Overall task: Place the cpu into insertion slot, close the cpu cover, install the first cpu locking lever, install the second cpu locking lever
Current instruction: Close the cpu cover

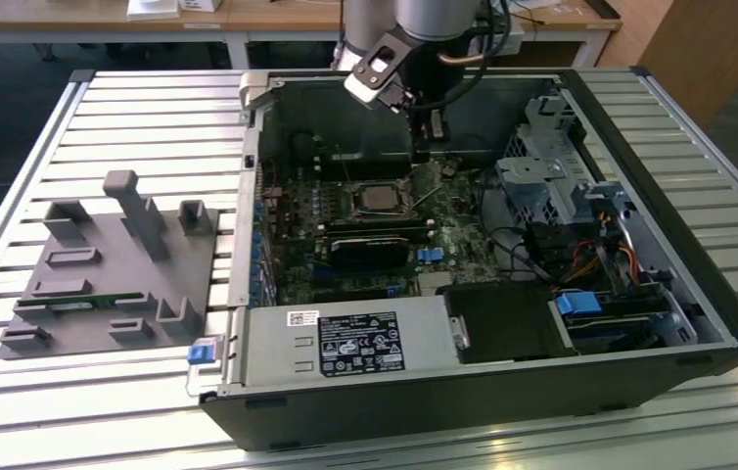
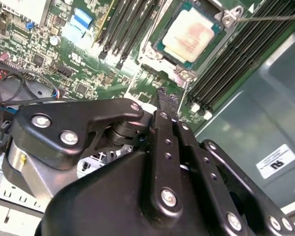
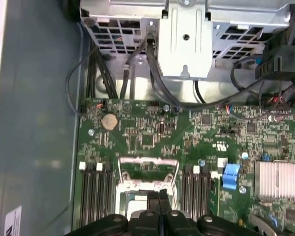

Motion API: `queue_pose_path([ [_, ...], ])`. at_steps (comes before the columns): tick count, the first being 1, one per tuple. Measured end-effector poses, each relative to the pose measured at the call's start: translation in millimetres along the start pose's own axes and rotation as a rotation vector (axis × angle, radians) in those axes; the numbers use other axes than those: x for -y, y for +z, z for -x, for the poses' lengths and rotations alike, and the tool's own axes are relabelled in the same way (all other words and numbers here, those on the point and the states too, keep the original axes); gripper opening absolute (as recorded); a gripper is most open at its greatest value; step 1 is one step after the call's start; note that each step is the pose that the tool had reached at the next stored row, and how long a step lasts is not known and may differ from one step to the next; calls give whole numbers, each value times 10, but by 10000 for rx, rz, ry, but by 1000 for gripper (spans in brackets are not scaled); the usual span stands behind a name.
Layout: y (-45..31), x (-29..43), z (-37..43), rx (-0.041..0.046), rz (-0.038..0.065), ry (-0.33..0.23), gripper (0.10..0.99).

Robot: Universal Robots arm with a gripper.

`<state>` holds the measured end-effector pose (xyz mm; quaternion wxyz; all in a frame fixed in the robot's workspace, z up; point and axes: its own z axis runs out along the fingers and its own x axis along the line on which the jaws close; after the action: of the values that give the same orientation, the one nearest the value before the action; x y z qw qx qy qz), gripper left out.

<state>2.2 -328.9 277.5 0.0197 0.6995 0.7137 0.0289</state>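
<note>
Inside the open computer case, the cpu sits flat in the insertion slot on the green motherboard, with long memory slots on either side. The cpu cover is swung back open in the first wrist view, and board shows through its window. Just beside the socket hangs the gripper, fingers pressed together on nothing, while the case stands on a slatted worktop near a grey fixture block.
</note>
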Motion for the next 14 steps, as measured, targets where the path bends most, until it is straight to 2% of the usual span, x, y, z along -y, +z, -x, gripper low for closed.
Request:
queue_pose_path([
  [3, 39, -79, 1, -1, -67, 7, 106],
  [6, 67, -134, 3, -6, -277, 10, 106],
  [14, 105, -222, -13, 7, -299, 211, 106],
])
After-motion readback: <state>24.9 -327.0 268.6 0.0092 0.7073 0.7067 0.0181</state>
